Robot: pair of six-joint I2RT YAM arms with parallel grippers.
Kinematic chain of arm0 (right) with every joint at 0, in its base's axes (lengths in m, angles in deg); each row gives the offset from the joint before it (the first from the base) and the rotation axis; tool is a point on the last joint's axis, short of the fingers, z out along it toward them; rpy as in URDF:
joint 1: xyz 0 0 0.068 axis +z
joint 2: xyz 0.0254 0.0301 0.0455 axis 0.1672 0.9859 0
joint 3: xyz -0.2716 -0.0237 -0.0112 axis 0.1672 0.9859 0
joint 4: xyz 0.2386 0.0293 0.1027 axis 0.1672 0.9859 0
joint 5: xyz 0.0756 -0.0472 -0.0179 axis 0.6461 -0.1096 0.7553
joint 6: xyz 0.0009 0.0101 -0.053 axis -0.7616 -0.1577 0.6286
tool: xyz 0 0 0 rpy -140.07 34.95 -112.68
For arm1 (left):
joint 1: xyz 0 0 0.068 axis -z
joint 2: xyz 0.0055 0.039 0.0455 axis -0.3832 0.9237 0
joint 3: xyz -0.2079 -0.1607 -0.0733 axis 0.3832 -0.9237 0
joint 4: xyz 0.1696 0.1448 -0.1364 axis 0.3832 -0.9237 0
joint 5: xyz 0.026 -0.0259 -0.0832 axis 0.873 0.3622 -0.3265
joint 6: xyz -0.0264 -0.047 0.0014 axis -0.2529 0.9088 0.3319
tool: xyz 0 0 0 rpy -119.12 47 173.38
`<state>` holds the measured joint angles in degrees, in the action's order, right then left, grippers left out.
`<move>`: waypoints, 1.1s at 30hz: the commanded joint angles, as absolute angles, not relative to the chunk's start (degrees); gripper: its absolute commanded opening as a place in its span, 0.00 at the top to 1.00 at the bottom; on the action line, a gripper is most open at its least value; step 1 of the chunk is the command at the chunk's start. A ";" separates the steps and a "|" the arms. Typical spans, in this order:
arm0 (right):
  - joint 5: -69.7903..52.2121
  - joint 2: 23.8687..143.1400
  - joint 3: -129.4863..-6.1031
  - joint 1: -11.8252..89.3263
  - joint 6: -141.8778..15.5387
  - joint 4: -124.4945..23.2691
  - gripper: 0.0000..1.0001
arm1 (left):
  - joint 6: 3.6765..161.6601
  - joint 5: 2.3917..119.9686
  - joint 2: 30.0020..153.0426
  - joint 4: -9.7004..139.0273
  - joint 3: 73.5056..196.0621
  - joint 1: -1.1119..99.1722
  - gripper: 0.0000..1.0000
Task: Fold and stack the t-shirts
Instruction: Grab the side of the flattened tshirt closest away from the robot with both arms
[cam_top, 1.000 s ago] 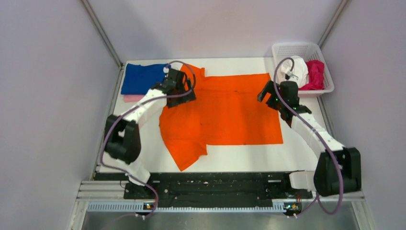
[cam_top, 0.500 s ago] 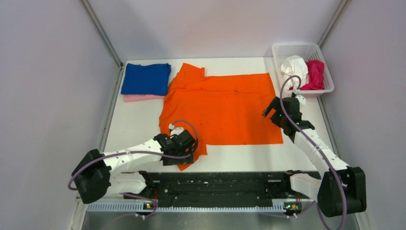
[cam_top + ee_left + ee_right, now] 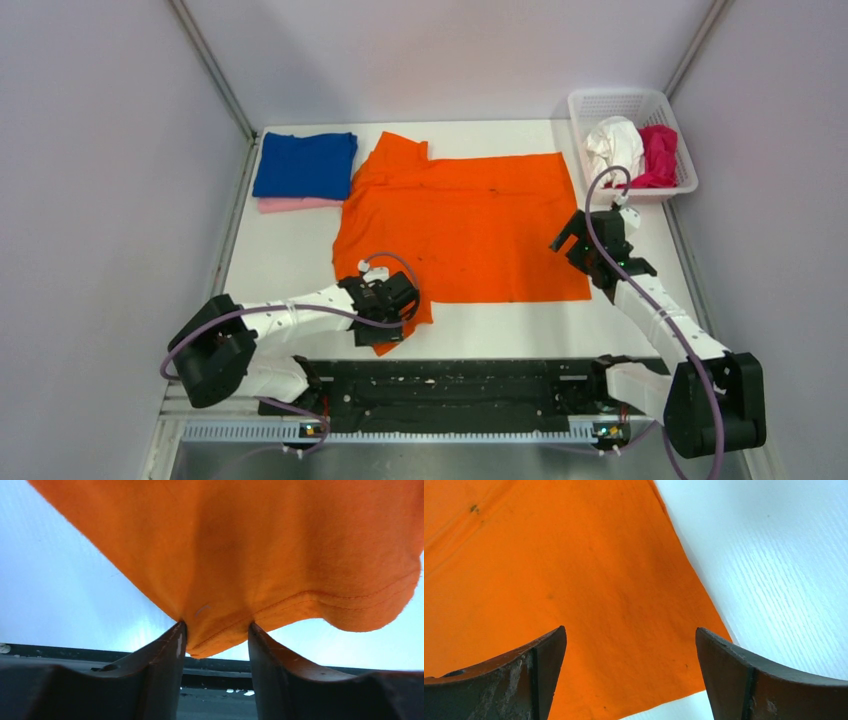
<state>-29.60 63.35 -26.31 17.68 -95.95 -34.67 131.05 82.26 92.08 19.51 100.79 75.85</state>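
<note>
From the top view, the orange t-shirt (image 3: 470,225) lies spread flat across the middle of the white table (image 3: 280,270). The left gripper (image 3: 395,310) sits on its lower-left sleeve; the right gripper (image 3: 572,238) hangs over its right edge. In the upper left, a folded blue t-shirt (image 3: 305,165) lies on a pink t-shirt (image 3: 295,204). In the upper right, a basket (image 3: 625,100) holds a white t-shirt (image 3: 612,140) and a magenta t-shirt (image 3: 658,155).

In the left wrist view, the sleeve hem bunches between the two fingers (image 3: 170,650), not yet pinched, with the jaws part-way closed and still closing.

In the right wrist view, the jaws stand wide apart above the shirt's edge, holding nothing.
</note>
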 commanded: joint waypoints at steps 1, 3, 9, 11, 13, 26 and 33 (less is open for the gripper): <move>-33.95 59.64 -25.30 17.06 -98.73 -34.34 0.02 | 131.32 81.62 94.04 22.17 99.17 76.14 0.50; -35.53 58.30 -24.50 17.05 -100.24 -33.64 0.03 | 130.94 81.21 94.36 22.13 98.99 76.22 0.60; -38.06 54.49 -22.06 17.11 -104.15 -28.26 0.04 | 130.11 82.55 94.26 17.93 99.63 76.23 1.00; -37.39 53.40 -21.09 17.14 -105.11 -26.10 0.05 | 129.81 83.05 93.35 16.39 99.90 76.23 1.00; -35.43 51.99 -19.95 17.18 -105.52 -24.39 0.07 | 129.23 83.27 92.01 15.08 100.31 76.23 1.00; -31.90 48.63 -10.31 17.13 -109.92 -24.88 0.35 | 127.78 81.56 86.24 11.87 100.93 76.23 1.00; -31.59 51.79 -8.69 17.18 -109.78 -28.28 0.57 | 128.17 81.22 84.07 11.74 100.98 76.23 1.00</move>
<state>-31.74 49.71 -10.38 17.59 -109.08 -26.50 128.15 81.65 86.31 13.00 100.96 75.94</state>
